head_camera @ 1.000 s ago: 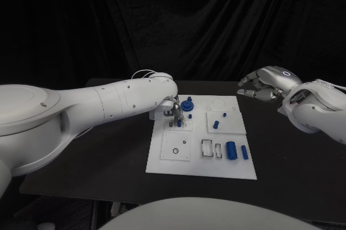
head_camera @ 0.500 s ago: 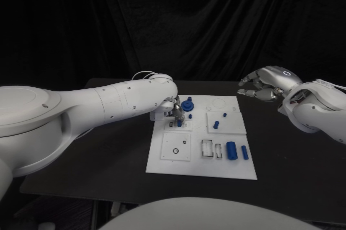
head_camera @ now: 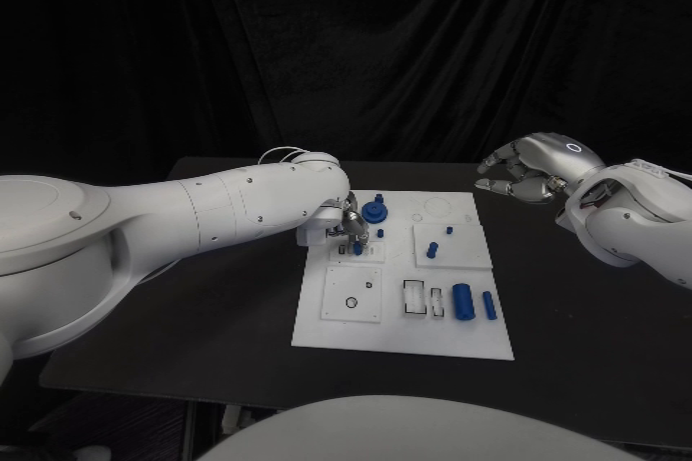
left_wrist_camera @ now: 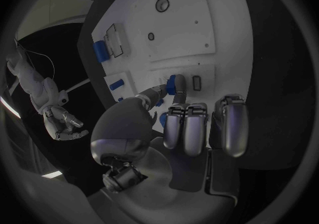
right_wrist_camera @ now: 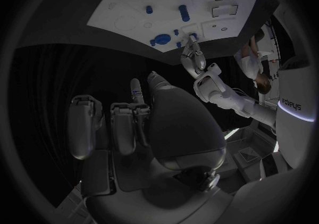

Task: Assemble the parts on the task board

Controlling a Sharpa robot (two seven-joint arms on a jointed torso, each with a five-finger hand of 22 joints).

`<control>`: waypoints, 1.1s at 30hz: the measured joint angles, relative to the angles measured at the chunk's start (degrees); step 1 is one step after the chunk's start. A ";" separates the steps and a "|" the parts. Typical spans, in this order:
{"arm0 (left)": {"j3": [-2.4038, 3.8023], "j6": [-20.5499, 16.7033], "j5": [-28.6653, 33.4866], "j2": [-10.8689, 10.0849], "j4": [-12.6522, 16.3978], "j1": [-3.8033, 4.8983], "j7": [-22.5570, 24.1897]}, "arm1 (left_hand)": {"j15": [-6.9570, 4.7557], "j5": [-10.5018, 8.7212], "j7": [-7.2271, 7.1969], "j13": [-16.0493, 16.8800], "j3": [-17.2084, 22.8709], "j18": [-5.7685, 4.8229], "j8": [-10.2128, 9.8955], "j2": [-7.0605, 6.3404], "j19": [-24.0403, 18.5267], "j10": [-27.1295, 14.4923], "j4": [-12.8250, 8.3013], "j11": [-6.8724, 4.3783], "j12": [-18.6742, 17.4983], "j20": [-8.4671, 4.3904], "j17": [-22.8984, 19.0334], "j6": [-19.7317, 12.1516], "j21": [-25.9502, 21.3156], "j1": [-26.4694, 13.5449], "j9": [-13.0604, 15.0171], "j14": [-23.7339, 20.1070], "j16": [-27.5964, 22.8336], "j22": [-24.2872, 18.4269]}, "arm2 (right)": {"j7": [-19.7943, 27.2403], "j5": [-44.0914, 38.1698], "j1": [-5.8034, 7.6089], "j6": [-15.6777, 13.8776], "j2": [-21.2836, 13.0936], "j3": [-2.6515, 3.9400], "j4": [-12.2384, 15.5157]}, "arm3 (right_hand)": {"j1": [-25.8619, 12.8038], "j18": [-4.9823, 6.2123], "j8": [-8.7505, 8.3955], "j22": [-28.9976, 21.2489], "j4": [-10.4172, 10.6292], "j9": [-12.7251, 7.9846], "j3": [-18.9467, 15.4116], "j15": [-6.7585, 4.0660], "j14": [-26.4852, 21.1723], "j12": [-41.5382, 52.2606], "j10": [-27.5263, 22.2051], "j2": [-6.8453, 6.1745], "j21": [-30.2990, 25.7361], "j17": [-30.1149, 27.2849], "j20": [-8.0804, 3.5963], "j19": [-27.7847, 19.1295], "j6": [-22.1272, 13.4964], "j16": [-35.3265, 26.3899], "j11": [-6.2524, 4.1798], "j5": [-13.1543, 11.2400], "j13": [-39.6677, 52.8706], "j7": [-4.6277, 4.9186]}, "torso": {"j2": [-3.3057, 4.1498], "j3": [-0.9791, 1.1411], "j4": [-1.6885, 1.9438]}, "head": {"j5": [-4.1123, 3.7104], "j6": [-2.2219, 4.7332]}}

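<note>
Head view, read from left to right: the left arm is extended across the table [head_camera: 216, 311] and the left hand [head_camera: 340, 225] is lowered onto the far left part of the task board [head_camera: 325, 333]. A small blue peg [left_wrist_camera: 171, 84] is seen in the left wrist view to be pinched between the thumb and a fingertip [left_wrist_camera: 180, 81], its end held at the board's surface; the remaining fingers are curled together behind it. Just beyond the hand, a blue round part [head_camera: 375, 212] is stood on the board. Further from the hand, toward the right arm, a short blue pin [head_camera: 431, 249] is stood on a raised white square, and a smaller blue piece [head_camera: 449, 229] is set beyond it. Nearer the robot, a large blue cylinder [head_camera: 463, 301] and a slimmer blue rod [head_camera: 489, 305] are laid side by side next to rectangular slots. At the right, the right hand [head_camera: 526, 171] is held above the table, off the board's far right corner, with its fingers curled inward and nothing enclosed.
</note>
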 measured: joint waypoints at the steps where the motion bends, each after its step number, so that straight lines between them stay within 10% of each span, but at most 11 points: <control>1: 0.00 -0.41 0.00 -0.27 0.36 -0.01 0.09 | 0.00 0.00 0.05 0.00 0.10 0.00 0.08 -0.03 0.00 0.00 0.07 0.00 0.00 0.00 0.00 0.09 0.00 -0.14 0.08 0.00 0.00 0.00 | 0.00 0.00 -0.03 0.00 0.00 0.00 0.00 | 0.00 0.00 0.00 0.00 0.00 0.00 0.00 0.00 0.00 0.00 0.00 0.00 0.00 0.00 0.00 0.00 0.00 0.00 0.00 0.00 0.00 0.00 | 0.00 0.01 0.00 | 0.00 0.00; 18: 0.00 -14.70 -0.85 -8.12 12.05 -0.18 3.59 | -0.21 -0.26 -0.03 0.00 3.16 0.00 1.61 -0.90 0.20 0.02 -1.42 -0.38 0.00 -0.20 0.00 0.58 0.00 -1.84 2.09 0.22 0.00 -0.01 | -0.08 0.00 -0.31 0.00 -0.75 0.01 0.09 | 0.00 0.00 0.00 0.00 0.00 -0.06 0.00 0.00 0.00 0.00 0.00 0.00 0.00 -0.01 0.00 0.00 0.00 0.00 0.00 -0.01 0.00 0.00 | -0.10 0.01 0.12 | -0.65 0.00; 33: -0.03 -29.89 -8.97 -12.67 17.32 -3.88 7.85 | -0.61 -1.46 -0.14 0.00 4.97 0.00 2.28 -1.22 0.19 0.13 -1.33 -0.70 0.00 -0.61 0.00 1.10 -0.26 -2.86 3.22 0.21 0.00 -0.01 | -0.03 0.22 -1.03 -0.60 -1.44 -0.02 0.78 | 0.00 0.00 0.00 0.04 0.00 -0.10 0.00 0.00 0.00 0.00 -0.02 0.00 0.00 -0.01 0.00 0.00 0.21 0.00 -0.02 -0.01 0.00 0.21 | -0.01 0.03 0.11 | -1.08 0.00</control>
